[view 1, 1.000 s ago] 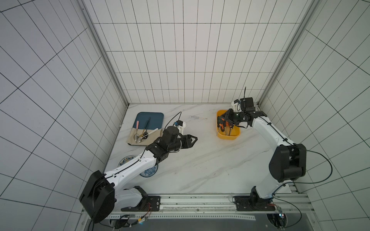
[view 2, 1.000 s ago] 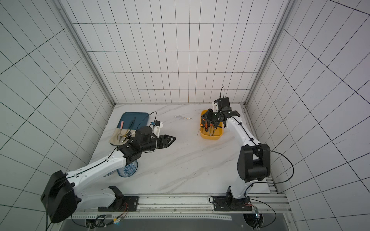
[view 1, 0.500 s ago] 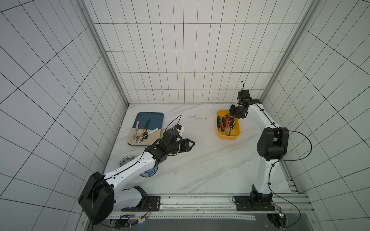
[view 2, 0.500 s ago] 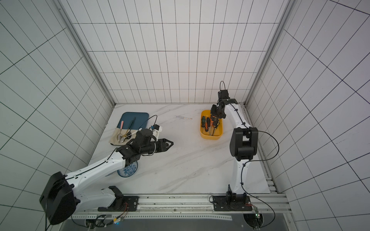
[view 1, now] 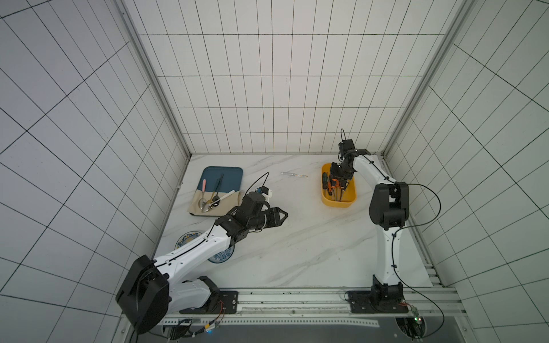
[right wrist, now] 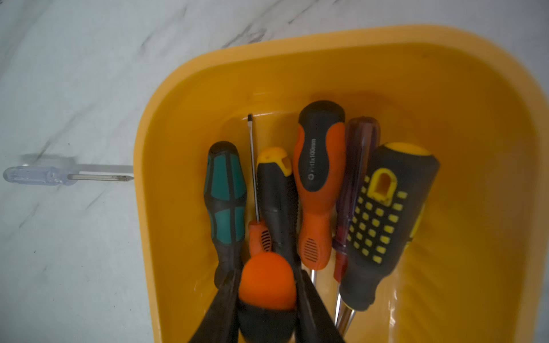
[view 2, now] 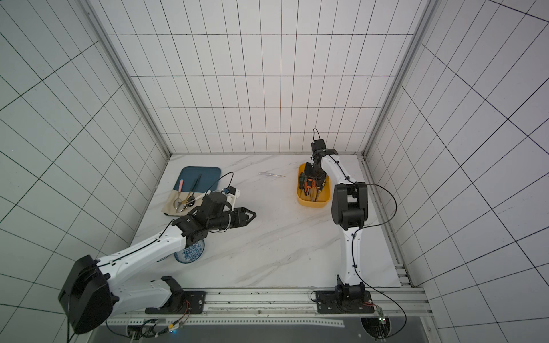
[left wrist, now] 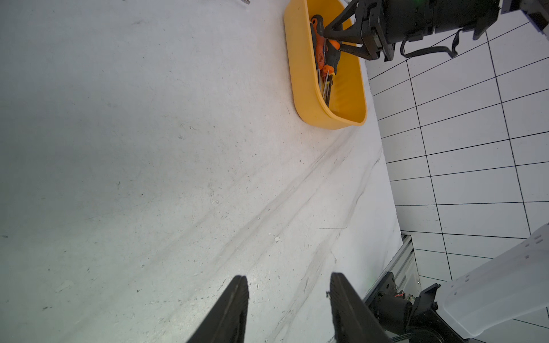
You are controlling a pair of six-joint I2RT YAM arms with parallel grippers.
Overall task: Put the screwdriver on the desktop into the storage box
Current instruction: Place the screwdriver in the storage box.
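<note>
The yellow storage box [view 1: 338,203] [view 2: 313,203] [right wrist: 154,208] [left wrist: 309,98] stands at the back right of the white desktop [view 1: 297,243], with several screwdrivers lying in it. My right gripper [right wrist: 267,279] [view 1: 341,175] [view 2: 315,177] [left wrist: 332,40] hangs over the box's far end, shut on an orange-and-black-handled screwdriver [right wrist: 267,285]. A small clear-handled screwdriver [view 1: 294,175] [view 2: 271,174] [right wrist: 59,176] lies on the desktop just left of the box. My left gripper [view 1: 283,214] [view 2: 252,214] [left wrist: 286,279] hovers open and empty over the left middle of the desktop.
A dark blue tray [view 1: 225,175] with spoons and a beige cloth [view 1: 214,209] sits at the back left. A blue-patterned plate [view 1: 221,255] lies under my left arm. The right wall and the back wall stand close to the storage box.
My right arm's elbow has folded in toward the back wall while its gripper stayed over the box, still holding the screwdriver. The left gripper drifted slightly toward the front.
</note>
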